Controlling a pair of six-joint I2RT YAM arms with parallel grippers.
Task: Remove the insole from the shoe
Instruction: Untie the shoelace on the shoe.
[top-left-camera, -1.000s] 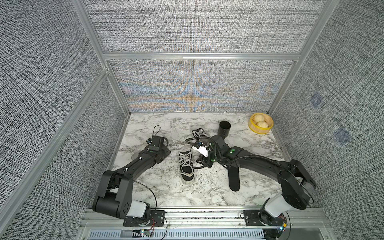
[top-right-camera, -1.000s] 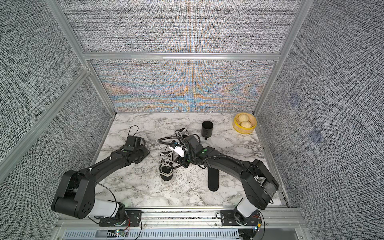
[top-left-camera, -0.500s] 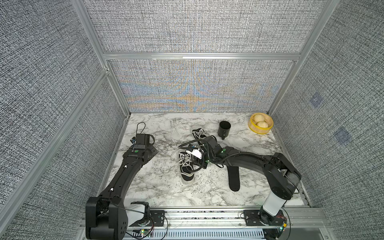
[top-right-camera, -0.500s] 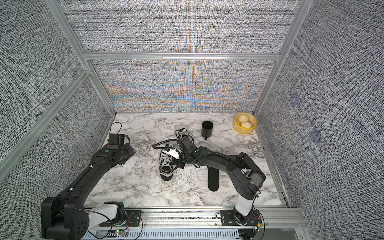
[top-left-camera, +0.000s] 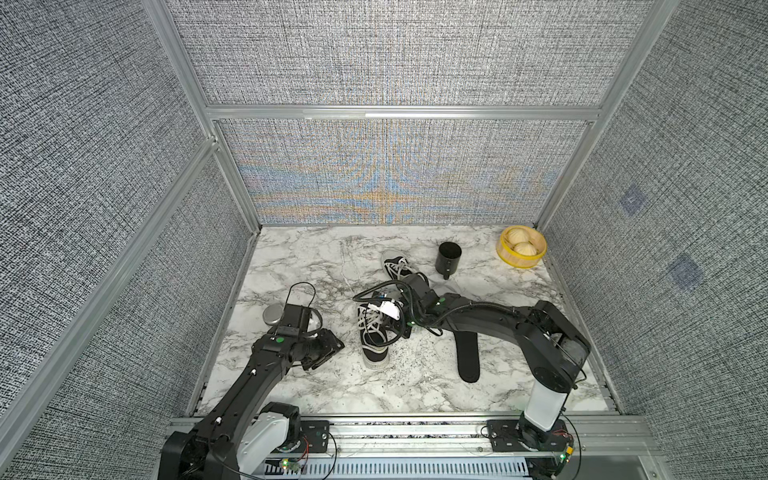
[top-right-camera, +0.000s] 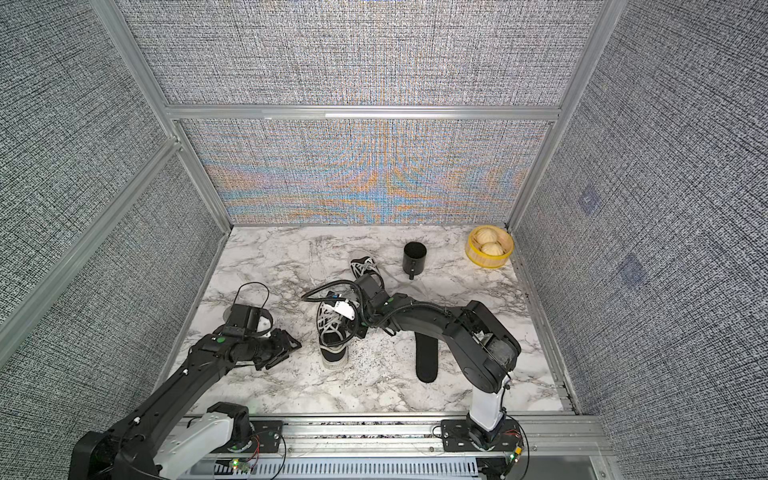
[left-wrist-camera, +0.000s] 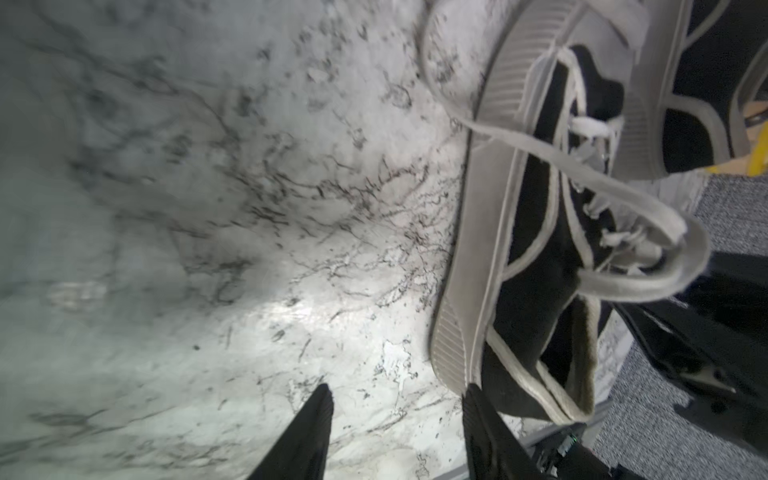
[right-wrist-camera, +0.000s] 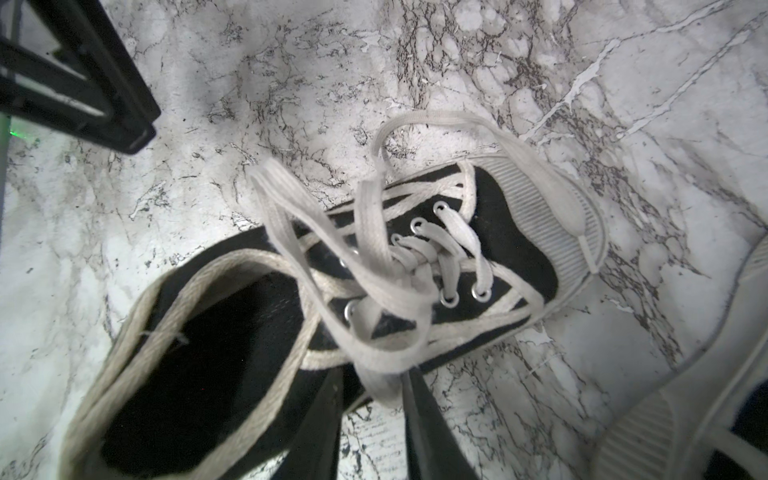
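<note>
Left gripper (left-wrist-camera: 397, 388), jaws apart and empty, has swung back beside the shoe (top-left-camera: 374, 345). Right gripper (right-wrist-camera: 374, 382) narrows at its laces, grip unclear. A black insole (top-left-camera: 467, 357) already lies on the surface (top-left-camera: 311, 257), suggesting extraction is done.

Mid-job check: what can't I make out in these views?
- Near shoe: interior dark in the right wrist view; an insole inside cannot be told, apart from the loose insole on the table.
- Right gripper: tips hidden under its wrist camera in both top views; grip on the lace unclear in the wrist view.
- Far shoe: heel behind the right arm, top view.
- Round metal object: partly behind the left wrist.
</note>
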